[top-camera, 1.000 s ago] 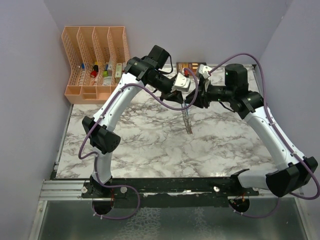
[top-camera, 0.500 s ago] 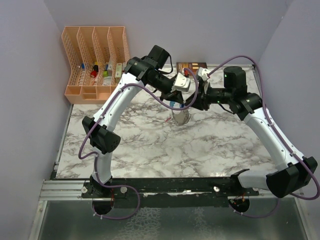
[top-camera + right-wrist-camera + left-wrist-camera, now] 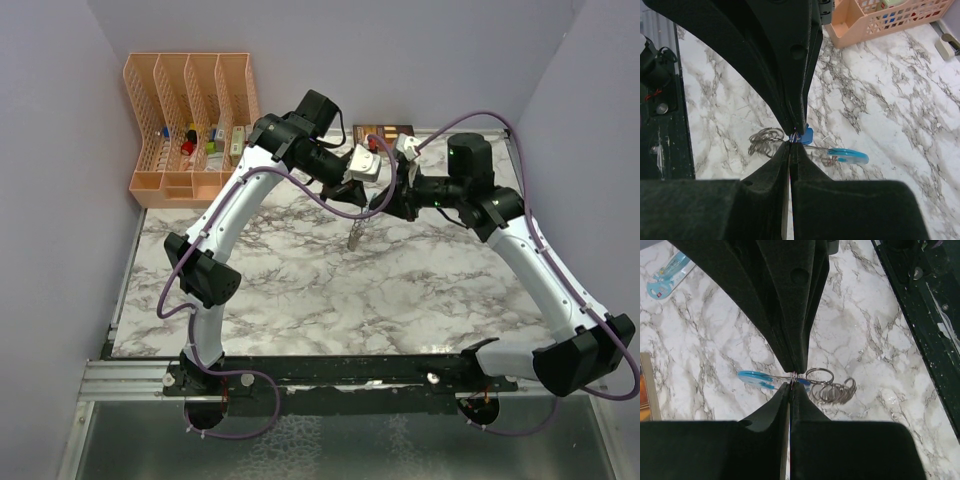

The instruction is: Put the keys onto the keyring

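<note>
- Orange lattice rack (image 3: 140, 100), rear left: its slots hold small red, green and white items.
- Keyring (image 3: 832, 389): grey metal loops with a curved light-blue strap (image 3: 756, 378), hanging above the marbled tabletop (image 3: 300, 290).
- Left jaws are clenched on the keyring. Right jaws are clenched beside a dark-blue tag (image 3: 806, 134).
- Left arm (image 3: 235, 200) and right arm (image 3: 530, 250) reach inward, tips meeting.

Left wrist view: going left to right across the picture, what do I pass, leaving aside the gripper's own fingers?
The pale-blue see-through object in the top-left corner → the keyring's light-blue strap → its grey rings → the dark rail down the right side.
</note>
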You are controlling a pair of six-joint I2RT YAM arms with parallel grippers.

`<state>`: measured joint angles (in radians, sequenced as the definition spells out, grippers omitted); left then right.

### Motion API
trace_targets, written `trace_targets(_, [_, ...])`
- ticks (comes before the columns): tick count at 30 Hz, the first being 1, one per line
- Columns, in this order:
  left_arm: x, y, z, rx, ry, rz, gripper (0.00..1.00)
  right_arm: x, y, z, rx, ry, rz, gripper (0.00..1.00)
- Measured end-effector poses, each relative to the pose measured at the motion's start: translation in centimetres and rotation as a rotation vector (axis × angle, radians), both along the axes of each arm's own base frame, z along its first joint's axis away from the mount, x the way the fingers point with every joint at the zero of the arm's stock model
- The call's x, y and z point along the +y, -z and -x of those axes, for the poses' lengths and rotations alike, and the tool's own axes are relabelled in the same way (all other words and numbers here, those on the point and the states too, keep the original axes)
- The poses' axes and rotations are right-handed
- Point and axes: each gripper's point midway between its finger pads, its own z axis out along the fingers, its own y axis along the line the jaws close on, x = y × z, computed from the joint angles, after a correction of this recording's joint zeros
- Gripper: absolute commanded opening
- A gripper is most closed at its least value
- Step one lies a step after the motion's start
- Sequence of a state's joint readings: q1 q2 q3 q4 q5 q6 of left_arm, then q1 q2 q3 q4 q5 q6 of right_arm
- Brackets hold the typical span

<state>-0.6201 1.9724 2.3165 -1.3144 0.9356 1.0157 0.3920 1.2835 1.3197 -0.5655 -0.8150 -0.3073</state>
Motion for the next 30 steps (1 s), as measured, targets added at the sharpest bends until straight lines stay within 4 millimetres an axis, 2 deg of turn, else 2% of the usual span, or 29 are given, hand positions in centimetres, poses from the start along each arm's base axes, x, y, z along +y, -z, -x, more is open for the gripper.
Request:
trace_targets(3, [-0.1, -0.1, -0.1, 0.01, -0.013, 0.001, 0.13, 0.0, -0.1, 0.0, -0.008, 0.008, -0.012, 0.01])
trace_targets(7, [-0.5, -0.6, -0.4, 0.003, -0.025, 0.02, 0.23, -0.3, -0.7, 0.4, -0.04, 0.033, -0.041, 0.01])
trace_targets(12, [-0.8, -1.1, -0.7, -0.015, -0.034, 0.042, 0.28, -0.7, -2.8, 1.2, -0.089, 0.06, -0.093, 0.01])
trace_targets(16, [-0.9, -1.1, -0.9, -0.023, -0.035, 0.048, 0.28, -0.8, -4.2, 1.7, -0.121, 0.066, -0.134, 0.01])
trace_targets(19, [-0.9, -1.0, -0.9, -0.022, -0.035, 0.047, 0.24, -0.8, -4.3, 1.9, -0.119, 0.067, -0.143, 0.01])
trace_targets(26, [-1.0, -1.2, -0.8, -0.029, -0.023, 0.055, 0.01, -0.8, -4.2, 1.9, -0.106, 0.074, -0.148, 0.01])
trace_targets(30, [-1.1, -1.7, -0.6, -0.044, -0.002, 0.077, 0.0, -1.0, -4.2, 1.7, -0.103, 0.101, -0.155, 0.01])
